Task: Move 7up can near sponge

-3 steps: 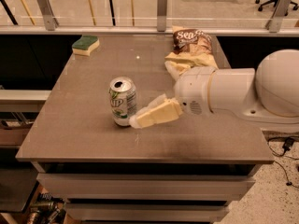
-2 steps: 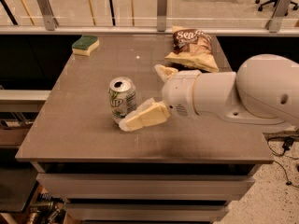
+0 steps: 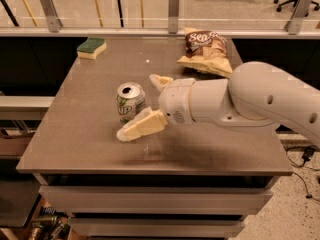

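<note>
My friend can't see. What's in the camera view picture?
A robot's gripper, open, has a finger on each side of a 7up can on a table. A sponge sits at the far left corner, a chip bag far right.

On the chip bag (image 3: 206, 54) I could read the white word "Sea" near its top; the word after it I could not make out. The 7up can (image 3: 129, 103) showed green lettering on its side, of which I read only "UP". The gripper (image 3: 137, 106) stood at this can, its fingers spread on both sides of it.
</note>
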